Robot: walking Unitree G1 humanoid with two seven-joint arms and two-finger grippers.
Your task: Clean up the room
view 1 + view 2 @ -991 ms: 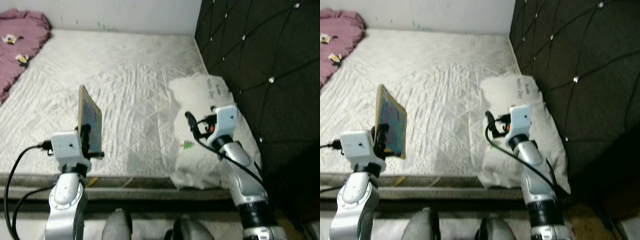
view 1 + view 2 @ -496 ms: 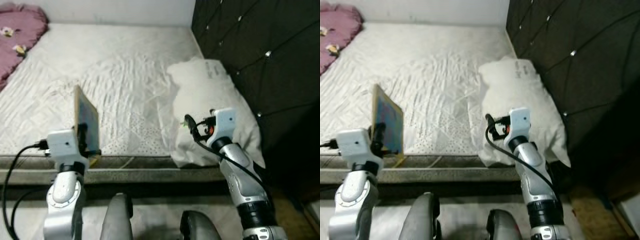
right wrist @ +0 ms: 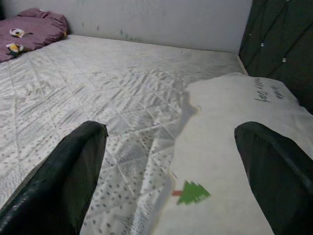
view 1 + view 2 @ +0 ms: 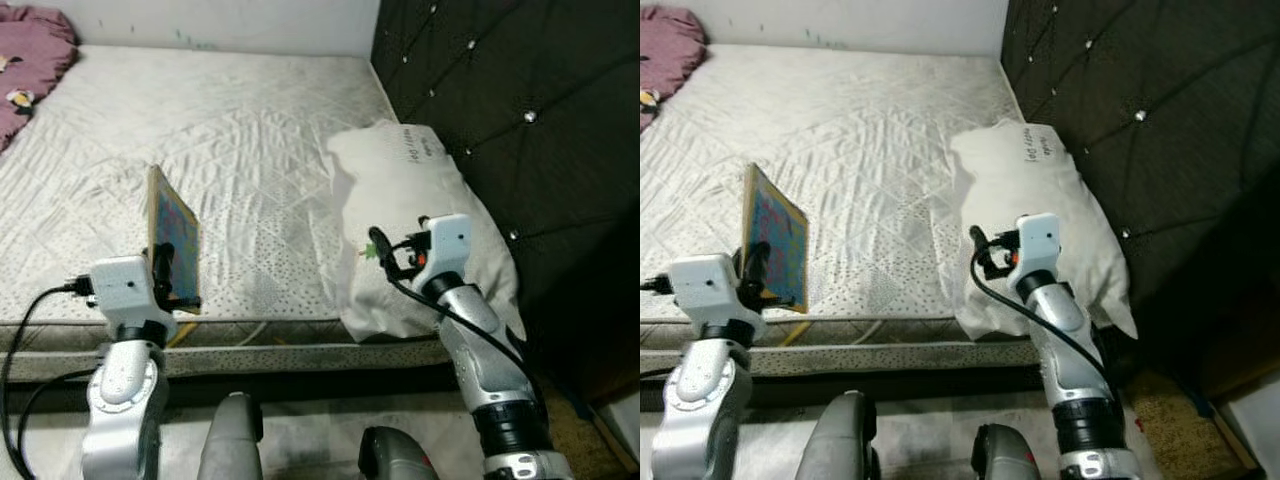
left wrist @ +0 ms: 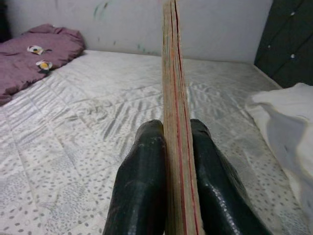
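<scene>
You see two silver arms with white wrist blocks, black cables looping from each, an orange-red spot on the right wrist, glossy black fingers [image 5: 142,191].

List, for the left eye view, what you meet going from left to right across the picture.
purple blanket → left gripper holding the book upright → right gripper → white pillow → black tufted headboard

Head pair: high, facing forward and down over the bed [image 4: 250,150], headboard [image 4: 500,110] on the right; both eyes share bed and pillow [image 4: 1035,200]. Wrist views: low, near the bed surface, looking along it to the far wall [image 3: 146,19]; both share the purple blanket [image 5: 34,54].
</scene>
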